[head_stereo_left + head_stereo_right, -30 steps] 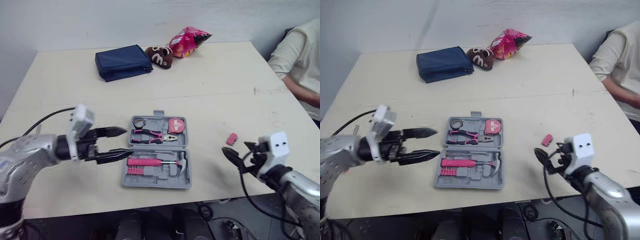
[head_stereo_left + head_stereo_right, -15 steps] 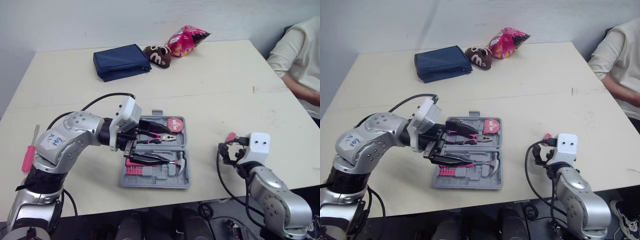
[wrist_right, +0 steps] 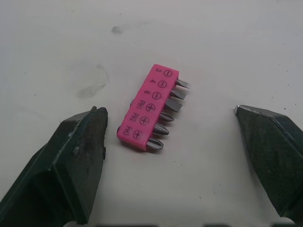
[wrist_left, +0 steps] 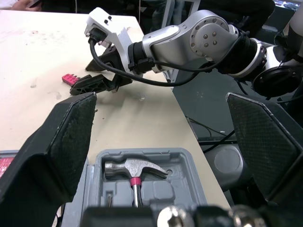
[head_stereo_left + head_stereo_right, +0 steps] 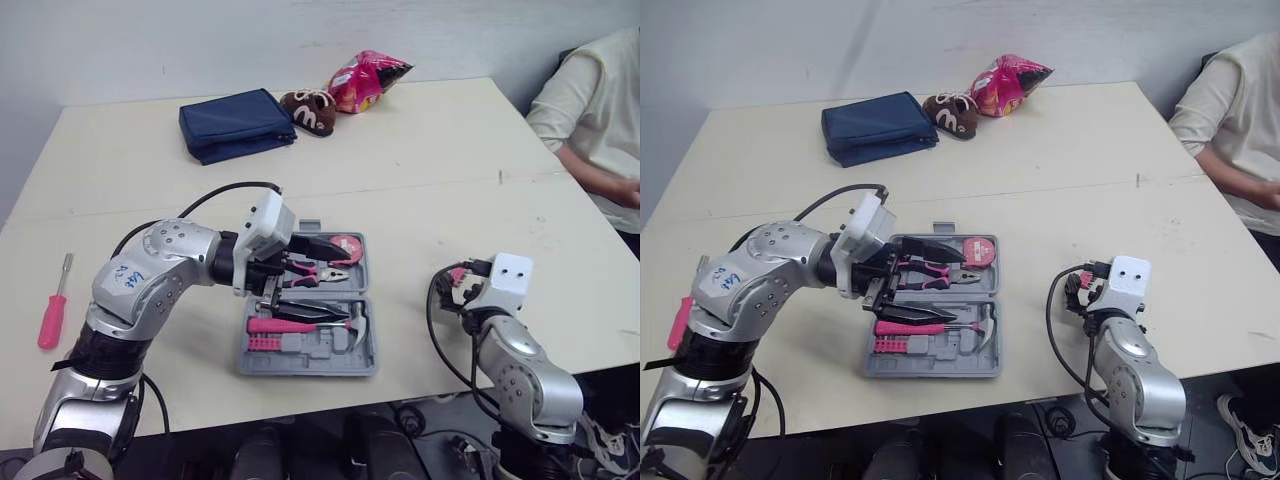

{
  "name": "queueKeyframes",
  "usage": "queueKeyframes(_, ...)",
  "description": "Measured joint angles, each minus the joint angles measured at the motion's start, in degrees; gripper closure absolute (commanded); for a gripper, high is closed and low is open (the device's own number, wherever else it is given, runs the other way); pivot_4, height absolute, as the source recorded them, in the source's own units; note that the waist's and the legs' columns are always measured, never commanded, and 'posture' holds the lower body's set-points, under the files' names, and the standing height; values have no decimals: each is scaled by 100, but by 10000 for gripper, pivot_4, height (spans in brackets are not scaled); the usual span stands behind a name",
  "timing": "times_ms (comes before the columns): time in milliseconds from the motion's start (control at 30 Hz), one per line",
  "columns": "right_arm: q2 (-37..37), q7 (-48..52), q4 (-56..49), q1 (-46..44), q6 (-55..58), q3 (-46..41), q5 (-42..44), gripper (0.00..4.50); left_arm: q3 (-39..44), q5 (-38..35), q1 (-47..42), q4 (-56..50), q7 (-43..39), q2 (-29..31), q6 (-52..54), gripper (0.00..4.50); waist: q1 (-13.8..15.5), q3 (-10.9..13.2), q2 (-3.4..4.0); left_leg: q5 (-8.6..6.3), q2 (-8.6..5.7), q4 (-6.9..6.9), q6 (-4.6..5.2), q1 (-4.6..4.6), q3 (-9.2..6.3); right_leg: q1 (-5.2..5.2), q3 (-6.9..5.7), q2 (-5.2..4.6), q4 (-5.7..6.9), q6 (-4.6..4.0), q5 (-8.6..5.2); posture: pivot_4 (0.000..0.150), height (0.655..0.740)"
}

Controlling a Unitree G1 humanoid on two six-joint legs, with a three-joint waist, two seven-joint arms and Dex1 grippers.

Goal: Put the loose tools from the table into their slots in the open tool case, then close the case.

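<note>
The pink bit holder (image 3: 144,109) lies flat on the surface (image 5: 420,180), right of the open tool case (image 5: 305,357). It is between the spread fingers of the right gripper (image 3: 168,111), which do not touch it. I judge it light, hard and a little slippery. I would pinch the plastic block across its long sides, not the steel bits. The left gripper (image 5: 338,282) hangs spread above the case. A screwdriver (image 5: 52,310) lies at the left edge. The pale surface looks smooth, and a person sits at the far right.
</note>
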Motion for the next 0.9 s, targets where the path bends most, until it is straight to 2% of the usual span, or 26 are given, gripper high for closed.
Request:
queueKeyframes(133, 158, -209, -4, -57, 84, -141, -90, 16138, 0, 51, -7, 0, -3, 0, 1, 0, 3, 0, 0, 0, 0, 0, 0, 0, 0, 0, 0, -1, 0, 0, 0, 1500, 7400)
queueKeyframes(467, 95, -86, -225, -72, 512, -161, -132, 16138, 0, 78, -38, -2, -31, -34, 3, 0, 3, 0, 0, 0, 1, -1, 0, 0, 0, -1, 1, 0, -1, 0, 0, 1500, 7400)
queueKeyframes(800, -978, 1275, 190, 139, 67, -86, -45, 16138, -109, 85, -93, -14, 20, -123, 4, 0, 4, 0, -1, -1, -1, -2, 1, 1, 2, 0, 2, 2, -3, 0, 0, 1500, 7400)
queueKeyframes(900, -928, 1331, 273, 191, -133, -110, -58, 16138, -111, 85, -94, -24, 43, -128, 5, 0, 6, 0, -2, 0, 0, -1, 1, 2, 2, 0, 2, 2, 0, 0, 0, 1500, 7400)
